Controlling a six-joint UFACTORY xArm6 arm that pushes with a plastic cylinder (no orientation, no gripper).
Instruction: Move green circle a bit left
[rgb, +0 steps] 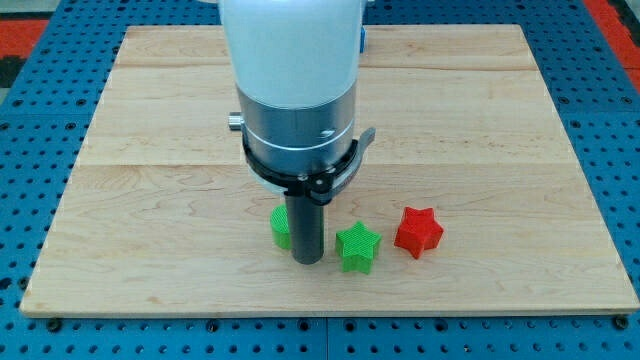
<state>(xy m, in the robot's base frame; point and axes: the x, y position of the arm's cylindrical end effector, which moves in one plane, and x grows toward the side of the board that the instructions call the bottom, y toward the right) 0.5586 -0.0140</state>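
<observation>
The arm (292, 60) comes straight down from the view's top, a broad white housing that fills the upper middle. Below it sits a silver metal collar (297, 128), ringed at its base by a dark clamp band with a small lever sticking out toward the view's right. From the clamp a straight dark rod (305, 222) drops vertically, upright with no visible tilt. My tip (306, 260) meets the worktop (150, 200) in the lower middle of the view, directly under the collar. The rod is much thinner than the housing above it.
</observation>
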